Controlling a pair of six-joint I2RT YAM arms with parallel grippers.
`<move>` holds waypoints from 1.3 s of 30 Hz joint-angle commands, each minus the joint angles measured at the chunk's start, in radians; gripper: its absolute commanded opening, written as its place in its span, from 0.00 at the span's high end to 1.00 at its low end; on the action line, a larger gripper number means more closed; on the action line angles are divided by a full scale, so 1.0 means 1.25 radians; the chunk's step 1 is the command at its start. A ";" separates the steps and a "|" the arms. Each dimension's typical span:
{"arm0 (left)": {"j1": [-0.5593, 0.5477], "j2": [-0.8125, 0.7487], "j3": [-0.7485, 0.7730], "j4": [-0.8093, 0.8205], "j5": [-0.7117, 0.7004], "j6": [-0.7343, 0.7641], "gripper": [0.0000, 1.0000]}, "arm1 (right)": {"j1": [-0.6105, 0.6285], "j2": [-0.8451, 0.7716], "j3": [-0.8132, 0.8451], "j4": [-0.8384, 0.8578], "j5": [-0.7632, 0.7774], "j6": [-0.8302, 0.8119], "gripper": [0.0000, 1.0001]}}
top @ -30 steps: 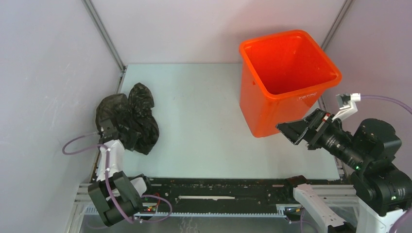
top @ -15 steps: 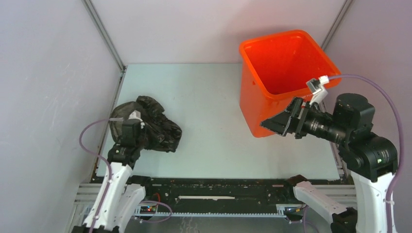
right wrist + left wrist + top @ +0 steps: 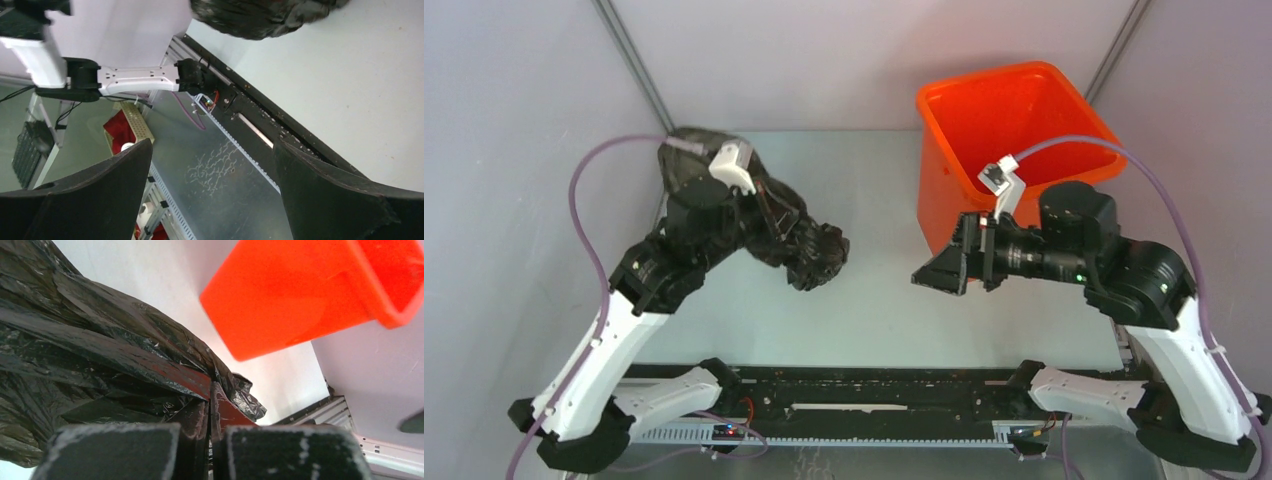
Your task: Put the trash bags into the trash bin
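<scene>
The black crinkly trash bags [image 3: 799, 245] hang bunched from my left gripper [image 3: 759, 215], lifted above the table's middle left. In the left wrist view my left gripper [image 3: 210, 407] is shut on the bags [image 3: 90, 345], with plastic pinched between the fingers. The orange trash bin [image 3: 1014, 150] stands upright at the back right and shows in the left wrist view [image 3: 300, 290]. My right gripper [image 3: 939, 272] is open and empty, in front of the bin's near left side, pointing toward the bags. In the right wrist view my right gripper [image 3: 212, 192] is spread wide, with the bags [image 3: 260, 15] at the top.
The grey table [image 3: 874, 300] is bounded by white walls with a metal post [image 3: 634, 70] at the back left and another at the back right. A black rail [image 3: 874, 395] runs along the near edge between the arm bases.
My left arm has lifted the bags off the table's left edge and carried them right and toward the middle. My right arm has swung left, its gripper now in front of the bin.
</scene>
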 commanded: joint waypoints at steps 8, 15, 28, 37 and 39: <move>-0.064 0.143 0.261 0.077 -0.055 0.377 1.00 | -0.008 0.089 0.163 0.001 0.192 -0.084 0.00; -0.064 -0.018 -0.073 0.499 0.045 0.413 1.00 | -0.126 0.141 0.186 0.153 0.112 -0.081 0.00; -0.068 0.037 -0.098 0.613 0.247 0.452 1.00 | -0.202 0.431 0.425 0.354 -0.011 0.024 0.00; -0.082 0.085 -0.075 0.577 0.285 0.458 1.00 | -0.174 0.586 0.546 0.439 -0.059 -0.011 0.06; -0.084 0.090 -0.075 0.570 0.293 0.457 1.00 | -0.165 0.603 0.545 0.450 -0.047 -0.043 0.05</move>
